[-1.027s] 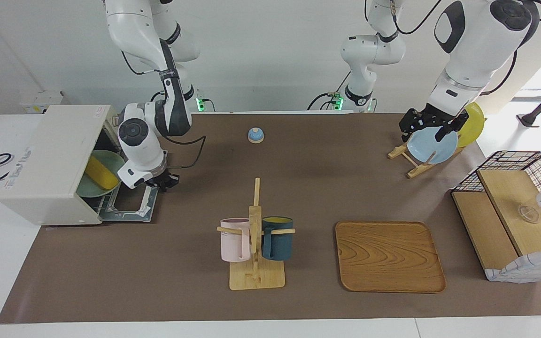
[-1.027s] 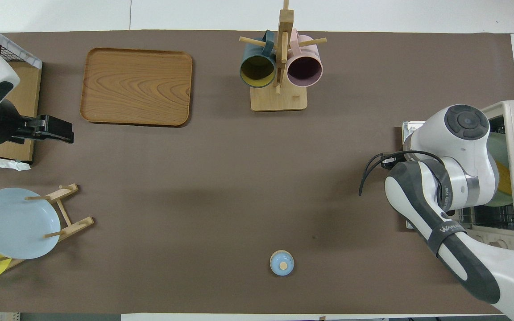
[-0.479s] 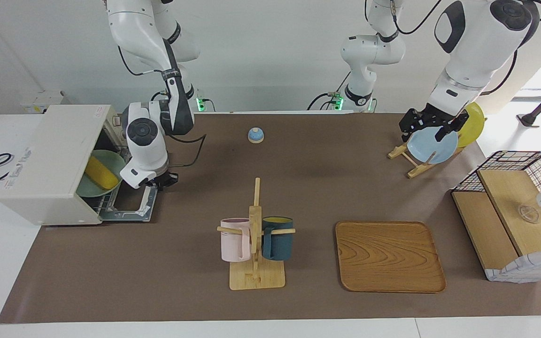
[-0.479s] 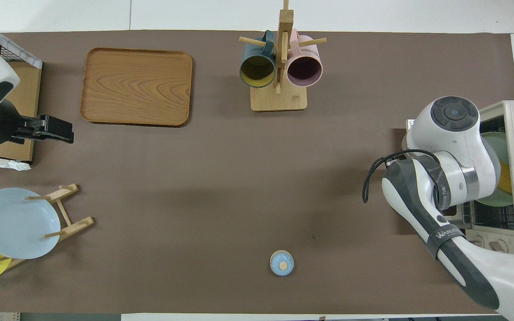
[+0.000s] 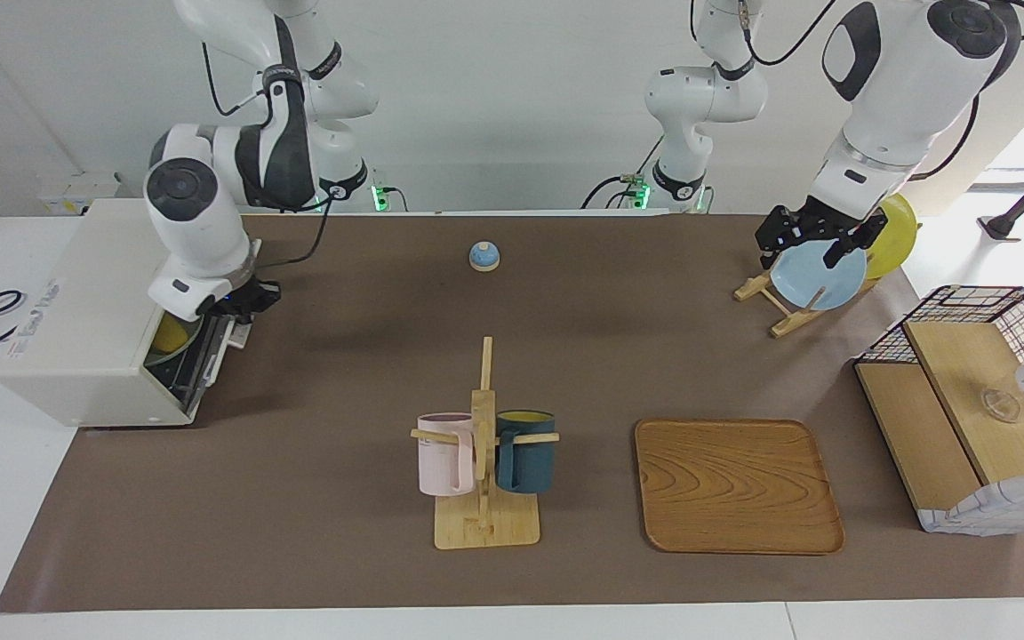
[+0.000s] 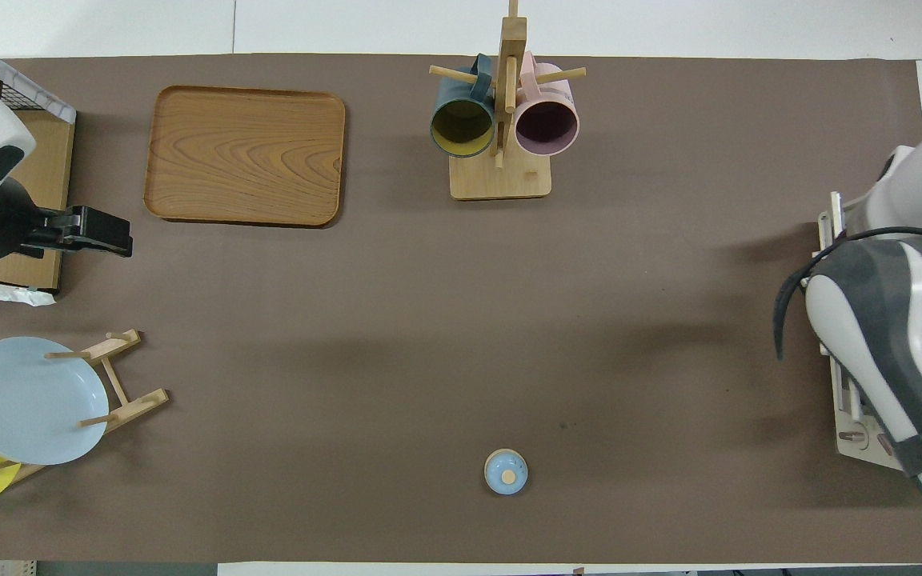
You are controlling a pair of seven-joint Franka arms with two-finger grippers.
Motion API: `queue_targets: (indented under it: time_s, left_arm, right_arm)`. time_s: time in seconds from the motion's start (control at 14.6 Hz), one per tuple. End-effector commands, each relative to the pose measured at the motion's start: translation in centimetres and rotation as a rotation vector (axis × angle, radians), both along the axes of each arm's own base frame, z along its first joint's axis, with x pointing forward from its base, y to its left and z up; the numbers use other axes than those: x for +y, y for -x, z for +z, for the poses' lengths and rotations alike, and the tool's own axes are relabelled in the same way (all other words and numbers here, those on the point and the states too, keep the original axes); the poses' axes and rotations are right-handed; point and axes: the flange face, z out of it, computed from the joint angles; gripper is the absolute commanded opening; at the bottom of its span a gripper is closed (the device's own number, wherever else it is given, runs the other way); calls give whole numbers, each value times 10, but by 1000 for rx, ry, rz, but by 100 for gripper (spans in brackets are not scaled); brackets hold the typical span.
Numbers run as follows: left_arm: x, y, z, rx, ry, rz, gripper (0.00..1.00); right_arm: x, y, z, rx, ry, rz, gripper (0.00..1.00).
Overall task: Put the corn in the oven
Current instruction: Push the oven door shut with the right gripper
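The off-white oven [image 5: 94, 302] stands at the right arm's end of the table. Its door [image 5: 208, 354] is raised almost shut and leans a little outward; in the overhead view the door [image 6: 835, 240] shows edge-on. Through the gap I see a sliver of the yellow corn [image 5: 169, 336] inside, lying on a green plate. My right gripper [image 5: 245, 302] is at the door's top edge; its grip on it cannot be made out. In the overhead view the right arm hides it. My left gripper [image 5: 804, 253] waits open and empty above the table between the plate rack and the wooden tray; it also shows in the overhead view [image 6: 126, 243].
A wooden mug rack [image 5: 484, 444] with a pink and a dark blue mug stands mid-table, a wooden tray [image 5: 737, 484] beside it. A small blue knobbed lid [image 5: 484, 256] lies near the robots. A plate rack [image 5: 783, 307] holds pale blue and yellow plates. A wire basket [image 5: 965, 409] stands at the left arm's end.
My right gripper has risen and swung toward the oven, and the door has gone from lying flat open to almost shut. The corn is now mostly hidden. The left arm has not moved.
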Motion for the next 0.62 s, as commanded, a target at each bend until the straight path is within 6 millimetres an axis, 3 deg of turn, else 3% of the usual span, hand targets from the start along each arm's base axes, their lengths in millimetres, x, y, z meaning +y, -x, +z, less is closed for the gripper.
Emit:
queue_targets:
  time_s: [0.0, 0.55]
  left_arm:
    - [4, 6, 2, -4, -11, 3, 100]
    - [4, 6, 3, -5, -11, 3, 100]
  right_arm:
    - [-44, 0, -16, 26, 13, 22, 0]
    - [-47, 9, 14, 25, 4, 58, 0]
